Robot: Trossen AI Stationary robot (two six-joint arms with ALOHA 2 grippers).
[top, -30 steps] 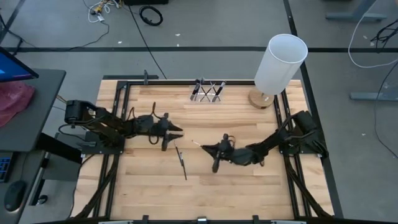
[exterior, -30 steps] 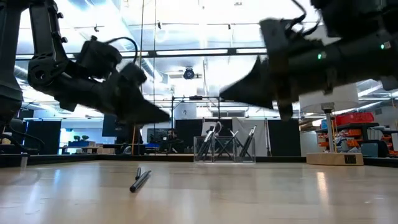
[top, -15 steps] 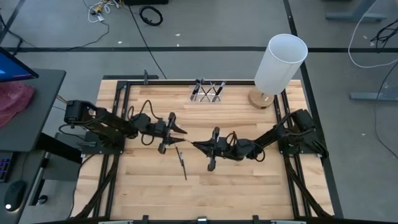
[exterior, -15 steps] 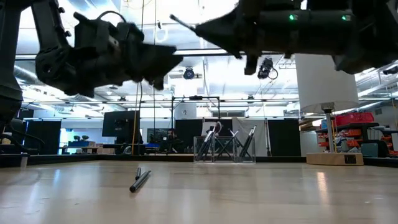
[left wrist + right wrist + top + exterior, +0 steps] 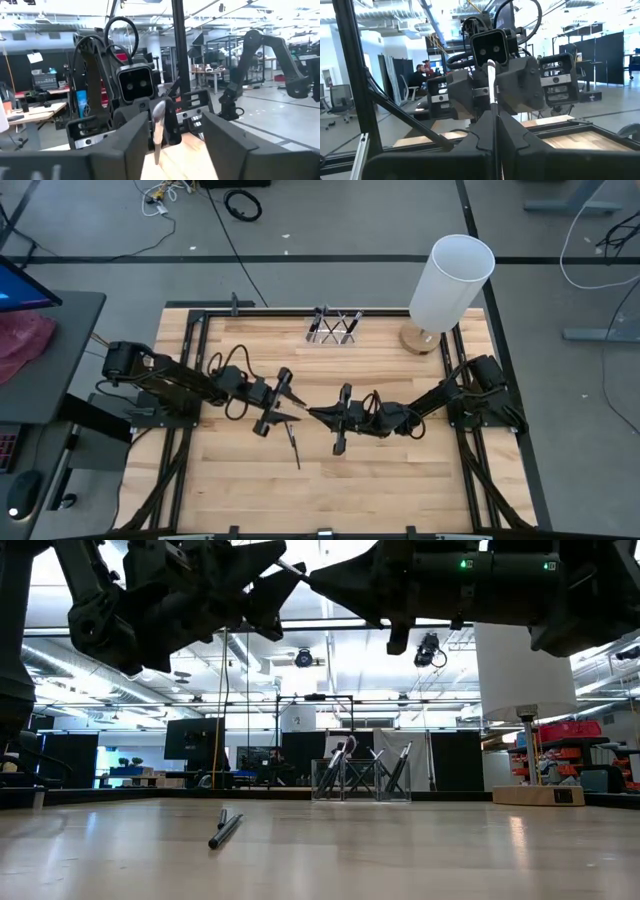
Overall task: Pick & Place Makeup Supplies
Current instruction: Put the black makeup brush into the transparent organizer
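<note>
My right gripper (image 5: 322, 416) (image 5: 495, 119) is high above the table's middle, shut on a thin makeup brush (image 5: 491, 82). The brush's pale bristle tip (image 5: 159, 114) points at my left gripper (image 5: 292, 407) (image 5: 175, 127). That gripper is open and faces the right one, with its fingers on either side of the tip, and I see a gap on both sides. A dark stick (image 5: 292, 438) (image 5: 226, 829) lies flat on the wood below them. More brushes stand in the clear holder (image 5: 335, 328) (image 5: 362, 778) near the far edge. My right gripper pinches the brush's handle (image 5: 492, 102) between its two fingers. The fingers come level from the table's right side and lie along the handle. The brush is lifted clear of the table and juts out ahead of the fingers toward the left.
A tall white cylinder on a wooden base (image 5: 452, 280) (image 5: 526, 675) stands at the far right corner. Black frame rails (image 5: 190, 380) run along the table's left and right sides. Bare wood (image 5: 380, 480) spreads toward the near edge.
Both grippers rose well above the table. My right gripper carried the brush toward the table's left, and my left gripper moved right to meet it. The brush tip now sits between the left fingers. The stick on the table stayed put.
</note>
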